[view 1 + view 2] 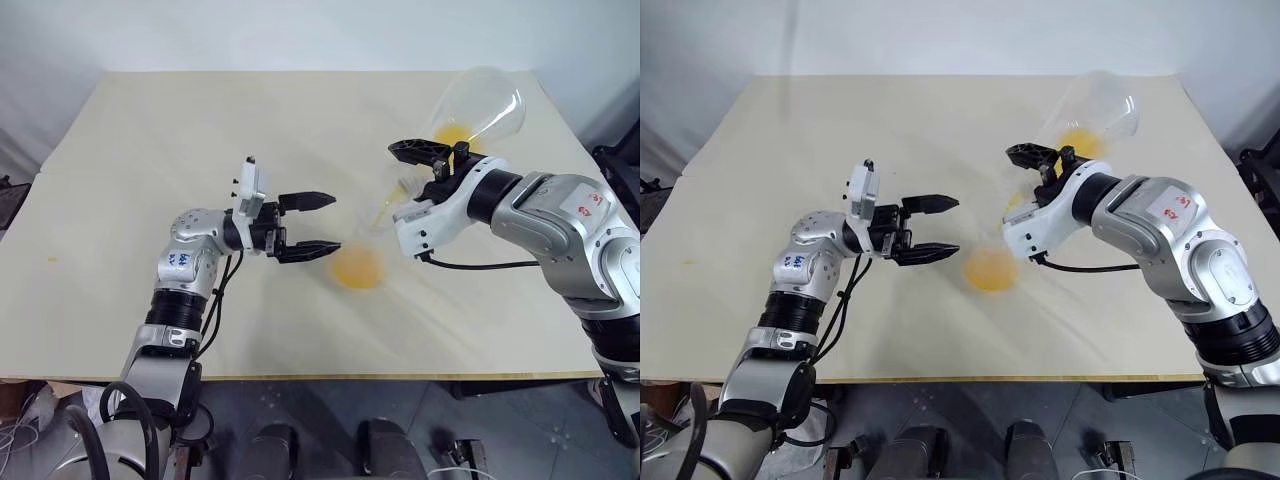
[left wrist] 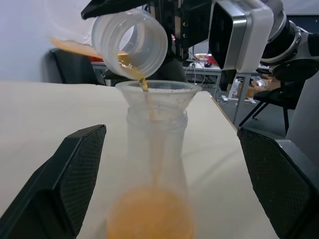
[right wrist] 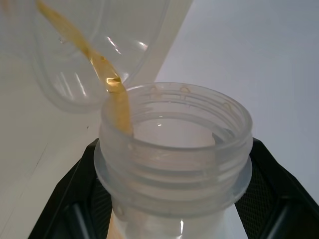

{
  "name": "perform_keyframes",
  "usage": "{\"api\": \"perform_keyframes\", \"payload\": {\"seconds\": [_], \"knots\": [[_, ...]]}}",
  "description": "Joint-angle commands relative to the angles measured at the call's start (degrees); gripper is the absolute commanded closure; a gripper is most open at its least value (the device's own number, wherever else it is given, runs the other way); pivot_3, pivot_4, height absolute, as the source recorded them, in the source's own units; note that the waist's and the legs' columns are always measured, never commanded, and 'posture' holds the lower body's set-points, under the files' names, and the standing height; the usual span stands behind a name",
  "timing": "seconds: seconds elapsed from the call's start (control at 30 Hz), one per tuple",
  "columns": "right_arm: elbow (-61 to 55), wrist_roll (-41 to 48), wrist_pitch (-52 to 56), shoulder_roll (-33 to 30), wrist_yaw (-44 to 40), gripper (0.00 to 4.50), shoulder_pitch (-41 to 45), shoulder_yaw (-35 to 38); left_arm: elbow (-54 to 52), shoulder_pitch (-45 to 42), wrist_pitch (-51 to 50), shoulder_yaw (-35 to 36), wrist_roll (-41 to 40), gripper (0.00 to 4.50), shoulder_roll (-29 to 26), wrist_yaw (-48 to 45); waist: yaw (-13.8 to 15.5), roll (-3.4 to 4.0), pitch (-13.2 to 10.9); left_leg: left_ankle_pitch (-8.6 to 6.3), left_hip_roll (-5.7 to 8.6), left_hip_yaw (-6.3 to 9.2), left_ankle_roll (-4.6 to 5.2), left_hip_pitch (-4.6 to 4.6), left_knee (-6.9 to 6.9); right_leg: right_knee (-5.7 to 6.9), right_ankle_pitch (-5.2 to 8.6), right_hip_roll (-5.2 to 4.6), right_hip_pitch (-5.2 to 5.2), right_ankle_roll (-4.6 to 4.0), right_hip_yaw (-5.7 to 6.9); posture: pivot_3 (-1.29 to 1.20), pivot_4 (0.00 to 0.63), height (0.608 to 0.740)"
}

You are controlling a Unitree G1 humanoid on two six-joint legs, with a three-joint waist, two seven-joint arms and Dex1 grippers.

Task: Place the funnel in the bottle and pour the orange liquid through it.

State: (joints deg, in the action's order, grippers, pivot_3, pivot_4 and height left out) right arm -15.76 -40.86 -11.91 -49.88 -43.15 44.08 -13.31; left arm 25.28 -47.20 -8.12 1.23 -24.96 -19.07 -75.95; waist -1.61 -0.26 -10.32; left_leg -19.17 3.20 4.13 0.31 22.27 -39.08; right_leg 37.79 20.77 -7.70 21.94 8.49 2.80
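Left end effector (image 1: 322,226): released, both black fingers spread wide and level, empty; it points toward the bottle (image 2: 153,184), which stands upright on the bench (image 1: 150,180) just beyond the fingertips and apart from them, so that in the left wrist view the bottle sits between the two fingers (image 2: 65,179). Bottle: clear, flared base, wide cylindrical neck; a pool of orange liquid (image 1: 357,268) fills its base. Funnel (image 2: 158,92): clear plastic cone seated in the bottle's mouth, rim uppermost, directly ahead of and above the left end effector's fingertips. Right end effector (image 1: 425,165): clenched on the neck of a clear conical flask (image 1: 480,105), held tilted above and just past the funnel, mouth lowered toward the funnel and broad base raised away on the far side; in the right wrist view the flask's threaded mouth (image 3: 174,144) sits between the black fingers. Flask contents: a shallow remainder of orange liquid lying along the lowered wall, with a thin orange stream running over the lip of the mouth into the funnel and down through the bottle's neck. Bench: pale, flat top; beyond it, past the right end effector, a plain light wall (image 1: 300,30).
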Motion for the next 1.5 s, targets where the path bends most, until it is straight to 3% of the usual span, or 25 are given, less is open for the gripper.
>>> {"api": "perform_keyframes", "payload": {"seconds": [0.03, 1.5], "knots": [[-2.5, 0.2, -0.6, -0.1, 0.2, 1.78, 1.5, 2.1, -2.7, -1.5, -0.7, 0.8, -1.6, 0.00, -0.7, -0.4, 0.0, 0.00, 0.0, 0.00, 0.00, 0.00, 0.00, 0.00, 0.00, 0.00, 0.00, 0.00, 0.00, 0.00, 0.00, 0.00, 0.150, 0.740], [-1.9, 0.3, -2.7, 0.1, -0.6, 1.78, 3.3, 2.1, -1.5, -4.2, -1.2, 1.2, -1.6, 0.00, -2.1, -1.4, 0.0, 0.00, 0.0, 0.00, 0.00, 0.00, 0.00, 0.00, 0.00, 0.00, 0.00, 0.00, 0.00, 0.00, 0.00, 0.00, 0.150, 0.740]]}}
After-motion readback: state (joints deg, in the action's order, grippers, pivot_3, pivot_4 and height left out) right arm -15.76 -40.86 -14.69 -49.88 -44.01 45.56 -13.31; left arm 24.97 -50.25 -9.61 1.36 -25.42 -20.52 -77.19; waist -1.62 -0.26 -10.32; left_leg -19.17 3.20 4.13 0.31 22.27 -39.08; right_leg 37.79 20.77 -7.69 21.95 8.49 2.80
